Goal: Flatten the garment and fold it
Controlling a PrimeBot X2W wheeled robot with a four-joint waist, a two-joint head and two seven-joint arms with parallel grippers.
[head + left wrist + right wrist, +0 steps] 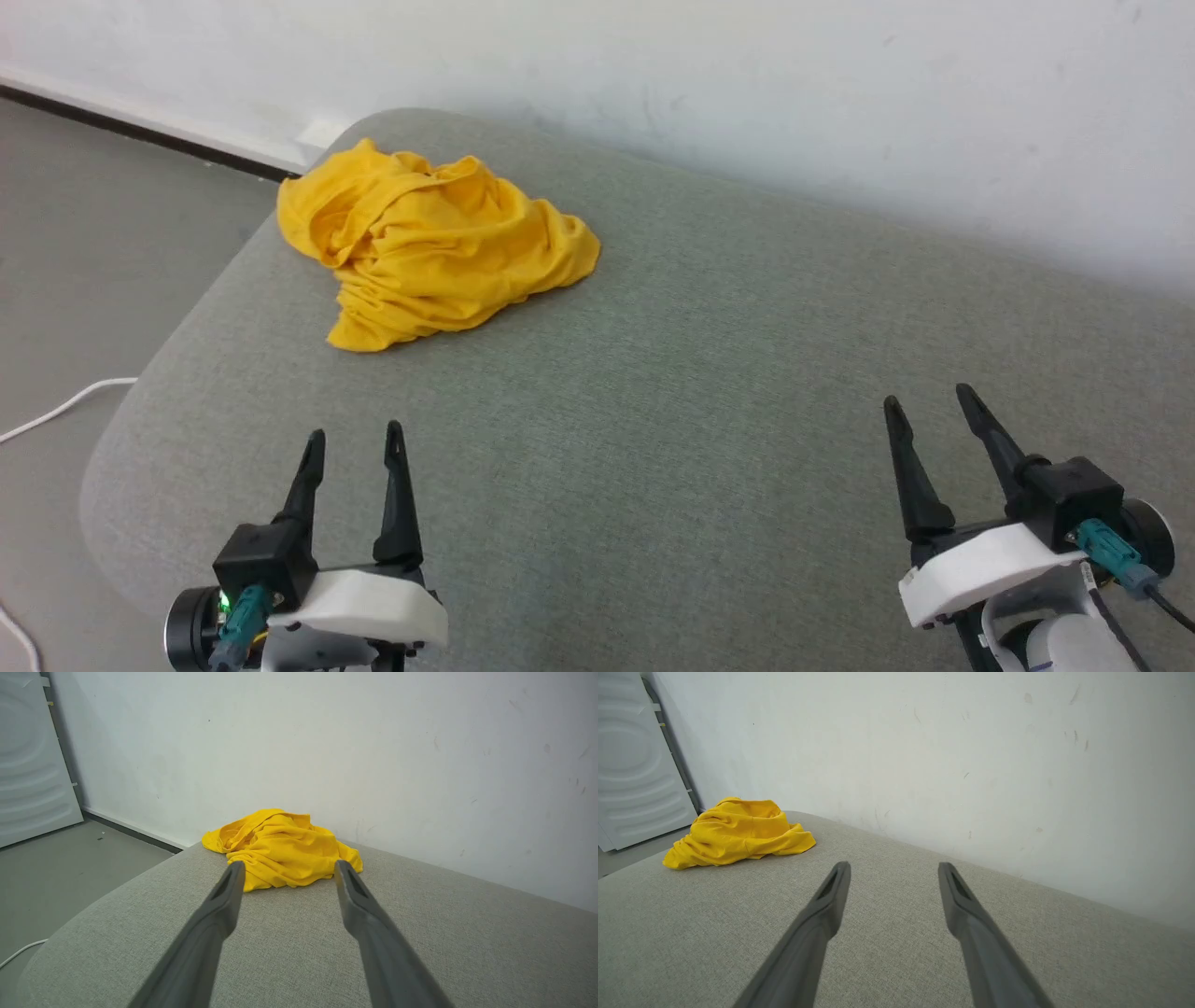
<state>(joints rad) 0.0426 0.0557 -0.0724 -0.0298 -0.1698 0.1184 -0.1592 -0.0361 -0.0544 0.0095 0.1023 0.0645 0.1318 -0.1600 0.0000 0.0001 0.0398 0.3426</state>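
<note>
Garment [429, 252]: bright yellow soft knit, crumpled into a creased, rumpled heap, folds bunched on top, one edge trailing toward the near side.
Surface [653, 420]: grey-green woven upholstery, padded, with rounded corners, set against a scuffed white wall [747, 93].
Left gripper [356, 429]: two long dark tapered fingers spread wide, holding nothing, above the near left of the surface.
Right gripper [927, 395]: fingers likewise spread, empty, at the near right.
Garment position: far left corner, straight ahead of the left gripper and well apart; farther still from the right gripper.
</note>
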